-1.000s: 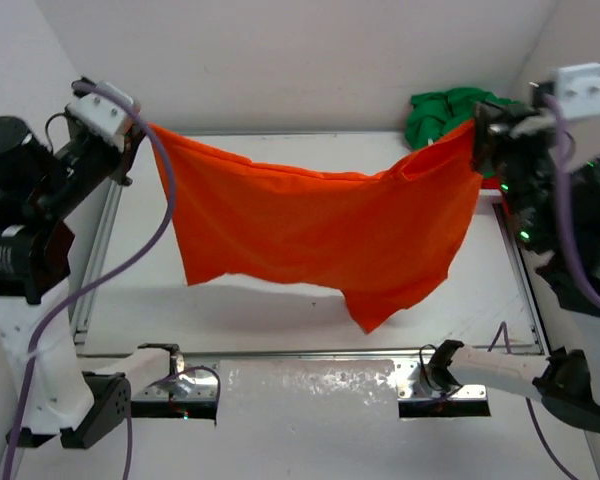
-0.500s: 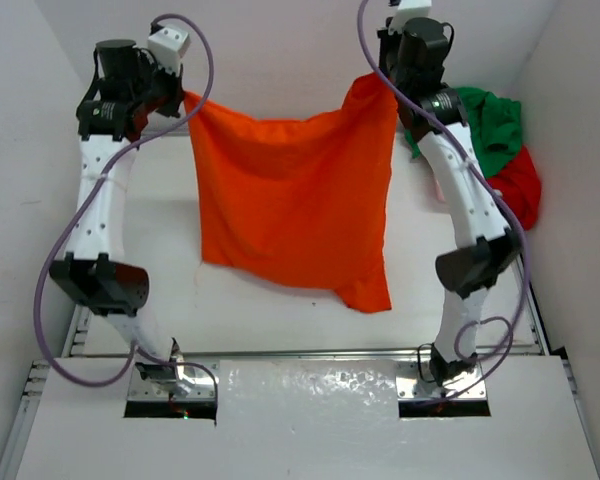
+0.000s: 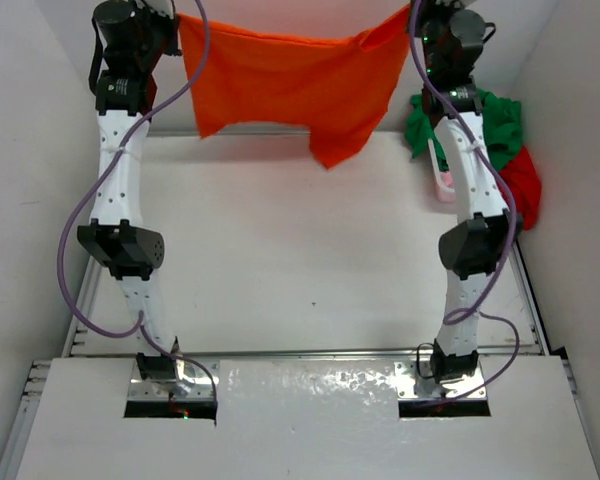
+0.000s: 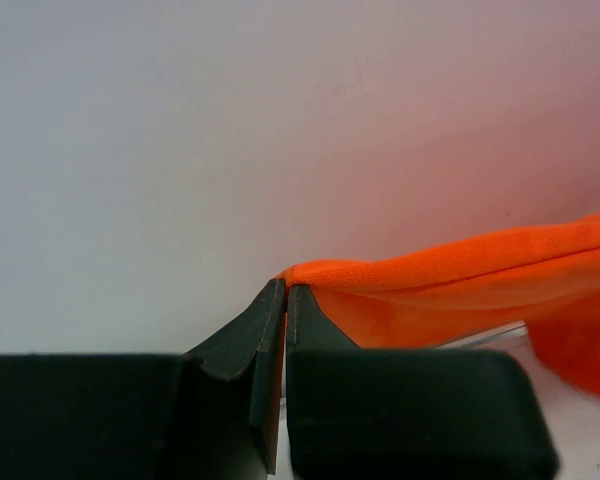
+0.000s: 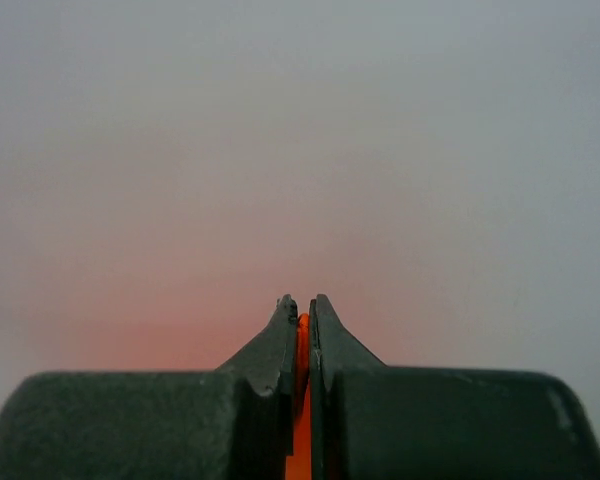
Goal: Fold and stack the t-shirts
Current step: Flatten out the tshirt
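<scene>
Left gripper (image 4: 286,292), right gripper (image 5: 302,308), clamping orange t-shirt (image 3: 280,80)

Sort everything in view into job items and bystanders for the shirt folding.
Job: orange cloth t-shirt, hanging between the left gripper and right gripper, both shut on it; crumpled green cloth t-shirt; red cloth t-shirt; pale pink scrap beside them, likely a shirt, mostly hidden.
Bystanders: white table; purple cables on the arms.

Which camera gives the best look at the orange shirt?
The top view: the orange shirt hangs spread between the left claw and right claw. The left wrist view shows only one pinched edge; the right wrist view, a sliver.
</scene>
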Robot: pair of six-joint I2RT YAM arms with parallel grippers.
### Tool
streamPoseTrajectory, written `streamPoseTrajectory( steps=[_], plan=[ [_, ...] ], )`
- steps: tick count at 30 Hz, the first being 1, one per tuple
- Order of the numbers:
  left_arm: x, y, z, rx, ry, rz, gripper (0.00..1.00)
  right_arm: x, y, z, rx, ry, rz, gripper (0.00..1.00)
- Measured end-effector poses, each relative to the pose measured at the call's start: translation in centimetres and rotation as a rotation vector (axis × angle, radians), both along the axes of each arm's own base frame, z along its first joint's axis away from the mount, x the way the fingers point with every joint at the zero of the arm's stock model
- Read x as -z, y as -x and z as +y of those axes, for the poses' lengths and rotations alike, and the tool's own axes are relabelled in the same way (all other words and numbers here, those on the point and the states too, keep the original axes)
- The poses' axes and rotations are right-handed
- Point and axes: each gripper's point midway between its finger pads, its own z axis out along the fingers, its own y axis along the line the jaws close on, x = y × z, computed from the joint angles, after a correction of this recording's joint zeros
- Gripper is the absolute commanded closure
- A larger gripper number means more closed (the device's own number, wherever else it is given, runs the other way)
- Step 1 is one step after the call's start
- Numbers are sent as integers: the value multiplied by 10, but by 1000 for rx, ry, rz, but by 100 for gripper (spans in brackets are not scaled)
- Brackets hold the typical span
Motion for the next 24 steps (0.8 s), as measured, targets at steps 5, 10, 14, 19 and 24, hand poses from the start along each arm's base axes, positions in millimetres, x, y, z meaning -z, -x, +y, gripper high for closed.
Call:
streamPoseTrajectory(
  steps=[5,10,14,19,24],
  plan=[
    [-1,15,-2,17,-21,8,100,-58,68,7,-78,33,-109,100],
    [53,48,0,27,-92,152,100,24,146,11,-150,37,9,100],
    [128,87,5,48,-197,323,100,151,184,12,-173,29,231,100],
    [244,153,12,107,-330,578,100,301,266,16,-208,14,544,100],
    [341,227,19,151,-397,805,100,365,331,33,-287,-5,651,100]
  ],
)
